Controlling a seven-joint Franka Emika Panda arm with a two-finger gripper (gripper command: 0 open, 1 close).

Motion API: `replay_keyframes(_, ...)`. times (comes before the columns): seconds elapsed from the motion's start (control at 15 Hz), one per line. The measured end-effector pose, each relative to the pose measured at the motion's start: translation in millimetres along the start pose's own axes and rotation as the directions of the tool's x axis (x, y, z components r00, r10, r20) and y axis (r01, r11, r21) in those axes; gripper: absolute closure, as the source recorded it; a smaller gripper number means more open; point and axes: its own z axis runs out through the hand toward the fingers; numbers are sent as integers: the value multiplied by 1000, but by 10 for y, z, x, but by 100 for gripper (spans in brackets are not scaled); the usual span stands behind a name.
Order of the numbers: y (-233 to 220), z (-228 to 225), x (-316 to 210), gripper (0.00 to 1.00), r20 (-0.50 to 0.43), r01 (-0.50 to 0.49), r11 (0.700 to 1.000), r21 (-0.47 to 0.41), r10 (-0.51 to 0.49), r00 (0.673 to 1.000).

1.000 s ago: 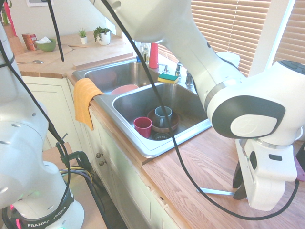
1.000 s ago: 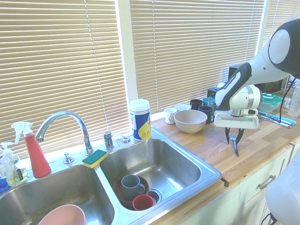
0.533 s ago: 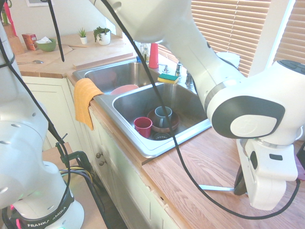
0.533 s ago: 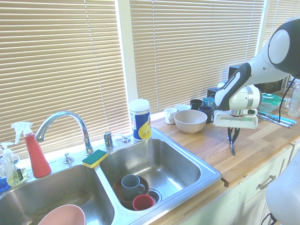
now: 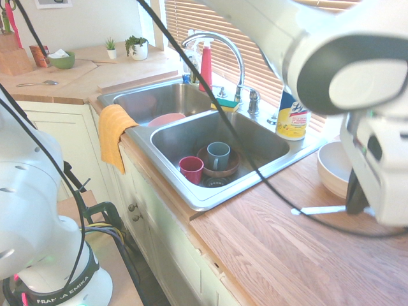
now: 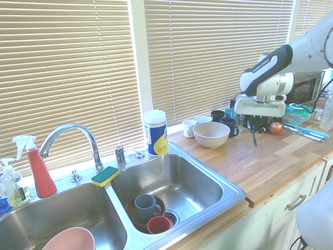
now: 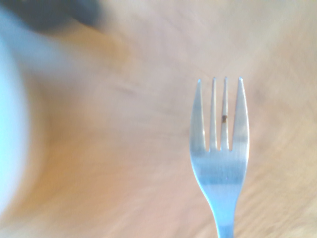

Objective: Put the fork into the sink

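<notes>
My gripper [image 6: 254, 126] is shut on the fork [image 6: 254, 136], a slim silver piece that hangs from the fingers a short way above the wooden counter. From the other side, the fork [image 5: 319, 209] sticks out of the gripper [image 5: 350, 203] toward the sink. Its four tines [image 7: 219, 148] show sharp in the wrist view over blurred wood. The steel double-basin sink [image 6: 229, 188] lies to the left of the gripper in the second exterior view, with a curved chrome faucet [image 6: 73, 130] behind it. The same sink [image 5: 191, 191] takes up the middle of the first exterior view.
A white bowl [image 6: 210, 134] and several mugs [image 6: 221, 116] stand just beside the gripper. A wipes canister [image 6: 154, 133] sits on the sink's back rim. The near basin holds a grey mug [image 5: 218, 155] and a red cup [image 5: 190, 169]. An orange cloth [image 5: 113, 134] hangs over the rim.
The gripper has shut on the fork and lifted it off the counter. It has risen and moved toward the window, ending beside the white bowl and mugs.
</notes>
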Motion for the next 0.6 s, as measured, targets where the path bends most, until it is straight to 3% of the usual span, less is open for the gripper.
replay_keyframes(0.13, -342, -317, -668, 100, 0, 133, 991, 28, -133, 991)
replay_keyframes(0.27, -676, -343, -1507, 100, -1, 255, 966, 45, -256, 967)
replay_keyframes(0.4, -917, -84, -2285, 100, -22, 374, 925, 63, -373, 927)
replay_keyframes(0.6, -986, 592, -2994, 100, -10, 490, 870, 49, -490, 871)
